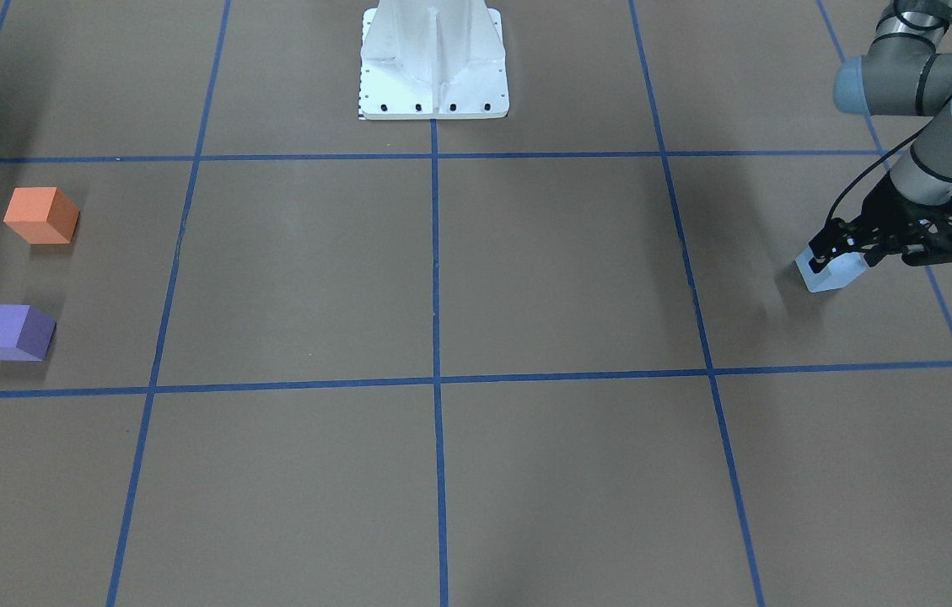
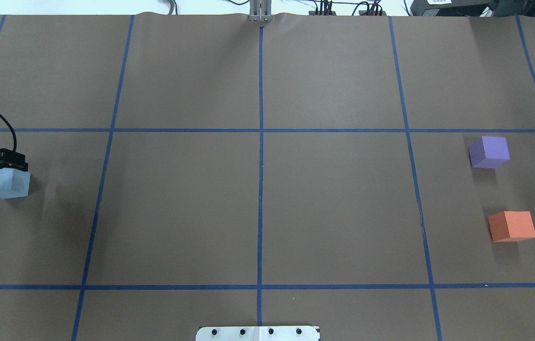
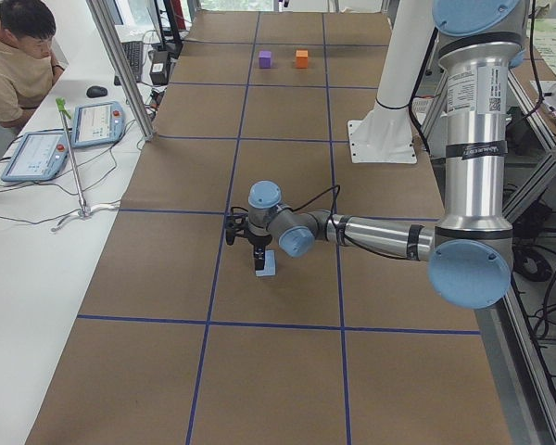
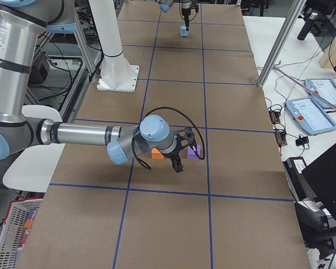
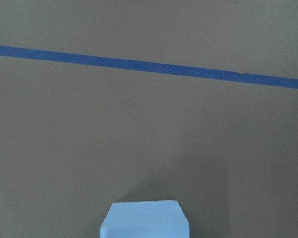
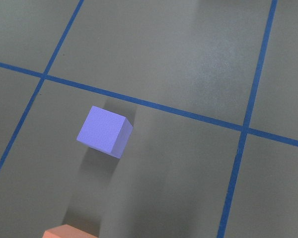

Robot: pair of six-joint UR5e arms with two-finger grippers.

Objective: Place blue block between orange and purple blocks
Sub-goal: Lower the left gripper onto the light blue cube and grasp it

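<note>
The light blue block (image 1: pixel 831 275) rests on the brown table at its far left end; it also shows in the overhead view (image 2: pixel 7 183) and low in the left wrist view (image 5: pixel 144 222). My left gripper (image 1: pixel 840 256) is above it, wide open, not holding it. The purple block (image 2: pixel 489 152) and orange block (image 2: pixel 512 226) stand apart at the far right end, with a gap between them. My right gripper (image 4: pixel 179 159) hovers near them. It shows in the right side view, and it is wide open.
The white robot base (image 1: pixel 433 63) stands at the middle of the table's robot side. Blue tape lines (image 2: pixel 260 166) divide the brown surface into squares. An operator (image 3: pixel 18 56) sits at a side desk beyond the table.
</note>
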